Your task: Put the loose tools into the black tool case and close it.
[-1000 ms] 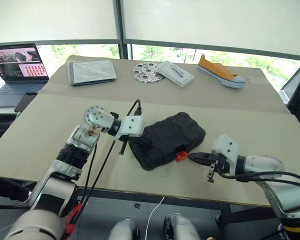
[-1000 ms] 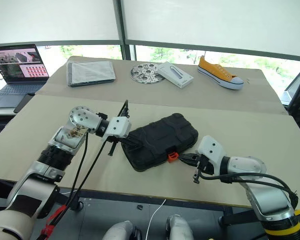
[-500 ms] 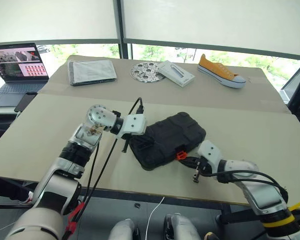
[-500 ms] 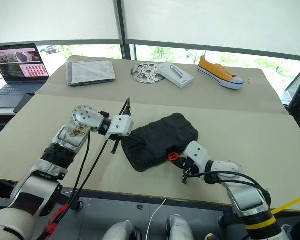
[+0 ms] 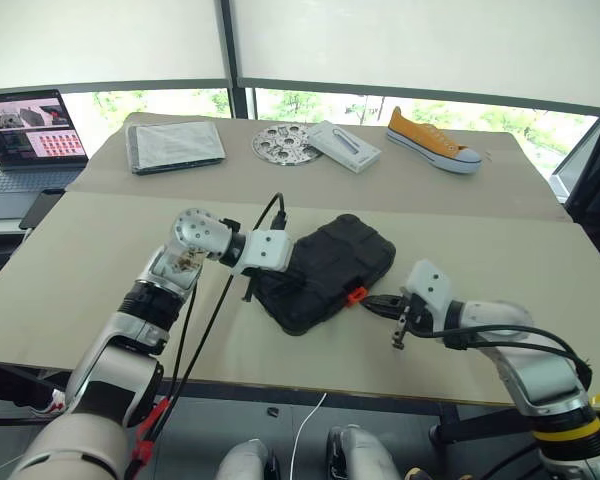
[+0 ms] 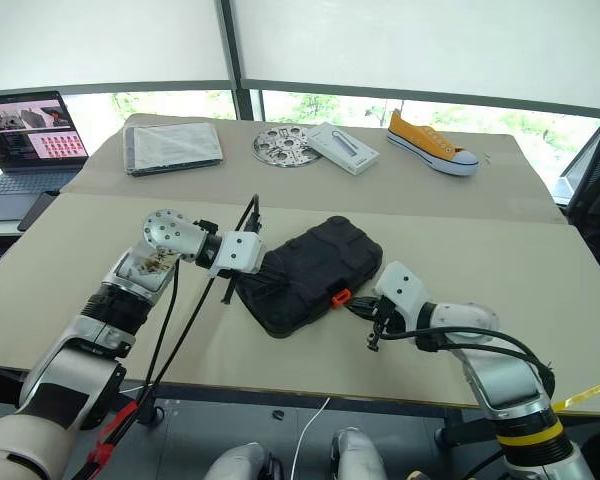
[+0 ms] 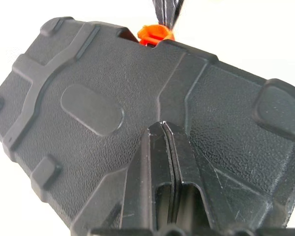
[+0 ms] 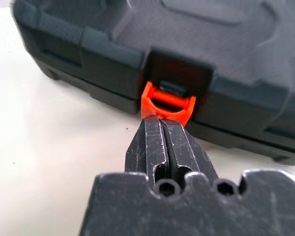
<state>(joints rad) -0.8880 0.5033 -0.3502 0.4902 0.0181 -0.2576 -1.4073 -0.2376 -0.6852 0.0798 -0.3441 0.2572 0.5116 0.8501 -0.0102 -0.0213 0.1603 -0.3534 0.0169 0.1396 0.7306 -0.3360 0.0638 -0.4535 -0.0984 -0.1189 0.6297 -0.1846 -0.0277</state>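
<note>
Beige board covers the table (image 5: pixel 80 240) on which we work, and going from our left, the left tool (image 7: pixel 163 129) rests with its two fingers pressed together, holding nothing, their tips on the textured lid of the black tool case (image 5: pixel 325 270). The case lies closed near the middle of the table, at an angle, its lid down on the base. We see no loose tools on the table around it, so we judge that they are already inside.

At the case's front edge the small orange latch (image 8: pixel 167 104) hangs out from its recess, not yet snapped flat. The right tool (image 8: pixel 163 129) is also clenched empty, its tips touching the underside of that latch.

The risks, as we judge them:
- The closed tips are narrow and the latch is rounded, so a push slightly off centre could let them slide off to one side or under the case.
- A push from the right could shove the light case across the smooth board rather than seat the latch, if our left tool does not bear down firmly enough.
- The left tips sit on a sloped, pebbled lid and could skid.
- If a tool inside sits proud of its recess, the lid may not close fully and the latch will not catch.
</note>
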